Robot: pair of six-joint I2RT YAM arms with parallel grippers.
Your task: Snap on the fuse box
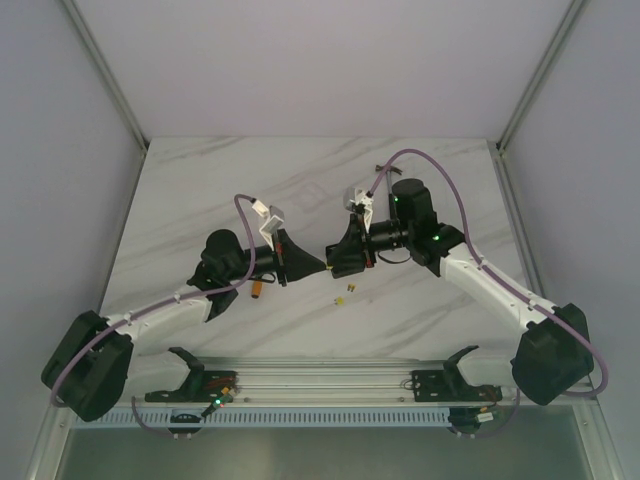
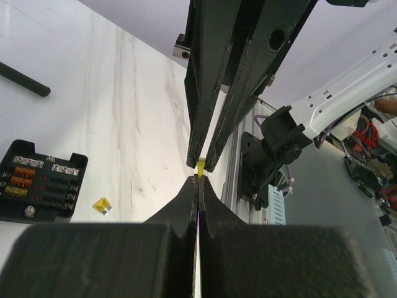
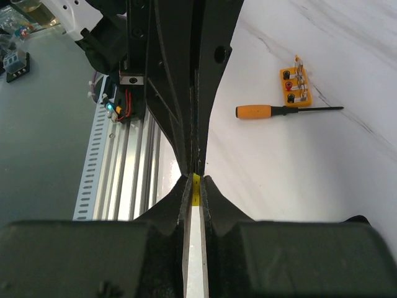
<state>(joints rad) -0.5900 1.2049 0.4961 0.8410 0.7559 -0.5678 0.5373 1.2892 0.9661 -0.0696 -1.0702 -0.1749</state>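
Two claws meet tip to tip above the bench point(image 1: 200, 190): left claw point(image 1: 316, 267), right claw point(image 1: 331, 254).

Left wrist: left claw point(image 2: 198, 180) pressed together, tips touching a yellow fuse point(image 2: 201, 165); fuse box point(image 2: 40, 186) lies on bench, lower left.

Right wrist: right claw point(image 3: 196, 181) pinches the fuse point(image 3: 196, 190).

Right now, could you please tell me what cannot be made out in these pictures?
1. Yellow fuse, both wrist views: mostly covered by fingertips.
2. Fuse box, left wrist view: left side cut off by the frame; top view: partly hidden under the right arm.
3. Black rod, left wrist view: cut off at the edge, unidentifiable.
4. Loose fuses, top view: too small for detail.
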